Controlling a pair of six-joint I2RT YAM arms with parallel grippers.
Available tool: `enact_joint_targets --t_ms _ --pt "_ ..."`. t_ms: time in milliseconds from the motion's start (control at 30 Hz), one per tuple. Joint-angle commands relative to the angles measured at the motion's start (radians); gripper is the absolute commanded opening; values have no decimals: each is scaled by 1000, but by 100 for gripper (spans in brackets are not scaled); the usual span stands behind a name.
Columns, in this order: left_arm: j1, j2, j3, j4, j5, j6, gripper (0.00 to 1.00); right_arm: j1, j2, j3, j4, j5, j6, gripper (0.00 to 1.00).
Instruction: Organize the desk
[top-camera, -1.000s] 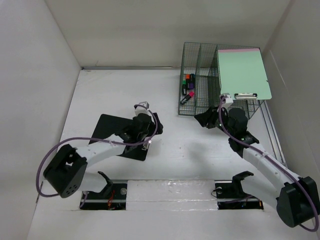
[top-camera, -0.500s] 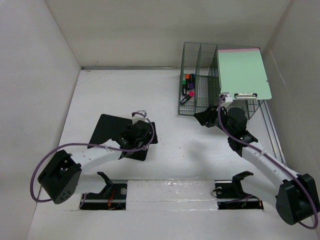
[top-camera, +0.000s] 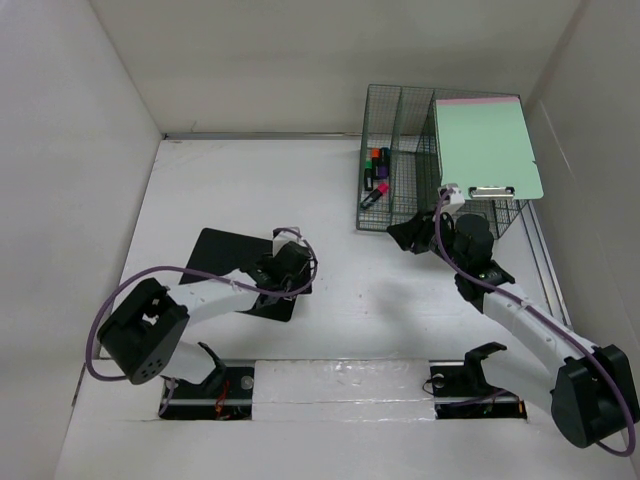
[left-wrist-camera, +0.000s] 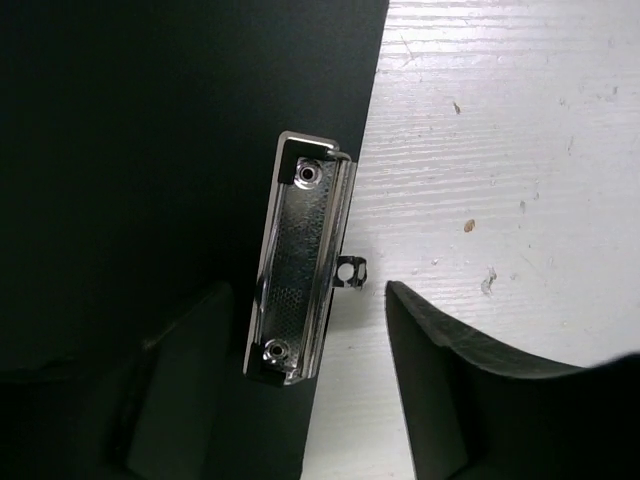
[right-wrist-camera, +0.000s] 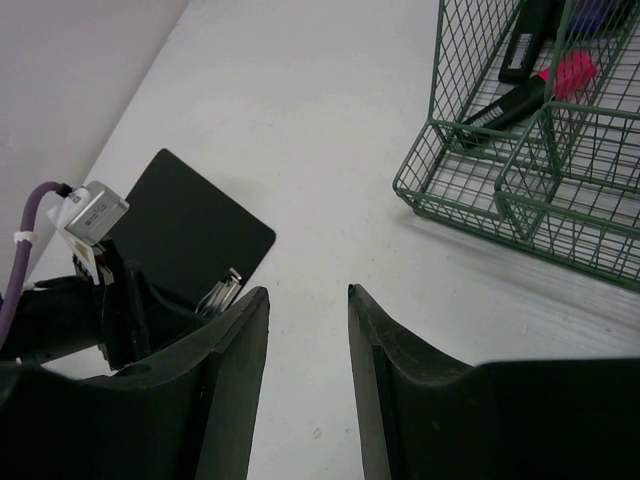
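A black clipboard (top-camera: 225, 260) lies flat on the white desk (top-camera: 340, 200) at the left. Its metal clip (left-wrist-camera: 300, 270) is at the board's right edge. My left gripper (top-camera: 285, 270) is open low over that clip end; in the left wrist view (left-wrist-camera: 305, 300) one finger is over the black board and the other over the bare desk, with the clip between them. My right gripper (top-camera: 405, 235) is open and empty, above the desk just in front of the green wire rack (top-camera: 400, 215). The right wrist view shows the gripper (right-wrist-camera: 306, 295) and the black clipboard (right-wrist-camera: 190, 230).
The green wire rack stands at the back right and has a green clipboard (top-camera: 485, 145) lying on top and several markers (top-camera: 376, 175) inside. The rack (right-wrist-camera: 470, 215) and markers (right-wrist-camera: 510, 100) also show in the right wrist view. White walls border the desk on the left, back and right.
My left gripper has moved toward the near side and down over the clipboard's clip end, and the left arm has swung round. The right arm has barely moved.
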Motion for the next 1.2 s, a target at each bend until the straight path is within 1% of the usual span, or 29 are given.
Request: enact_joint_targets --t_ms 0,33,67,100,200,233,333,367,500,633,833,867,933,967,1100,1167 --pt "-13 53 24 -72 -3 -3 56 7 -15 15 64 -3 11 43" --pt "-22 68 29 -72 2 1 50 7 -15 15 65 0 11 43" --pt "-22 74 32 -75 -6 -2 36 7 -15 15 65 0 10 43" --pt "-31 77 35 -78 -6 -2 31 7 -15 15 64 0 8 43" --pt "-50 96 49 -95 -10 -6 28 7 -18 14 62 3 11 43" --pt "-64 125 72 -113 -10 -5 24 7 -23 14 61 13 11 43" --pt "-79 154 90 -133 -29 -12 24 7 -27 15 59 12 13 43" --pt "-99 168 100 -140 -43 -17 27 7 -30 15 55 14 13 43" --pt "-136 253 159 -202 -89 -38 33 7 -63 8 47 33 8 43" --pt "-165 309 192 -227 -122 -54 33 -2 -92 5 29 32 5 43" --pt "-174 318 201 -227 -133 -58 34 -11 -121 -2 21 26 4 43" --pt "-174 321 202 -229 -132 -60 29 -11 -127 -5 22 30 5 43" --pt "-174 326 207 -235 -130 -57 14 -22 -138 -8 19 40 5 43" --pt "-174 323 204 -233 -127 -55 0 -22 -145 -9 18 37 4 43" --pt "-174 269 193 -206 -115 -35 0 -32 -156 -23 4 32 5 43" --pt "-174 199 210 -212 -115 -26 0 -32 -147 -29 -1 32 5 45"
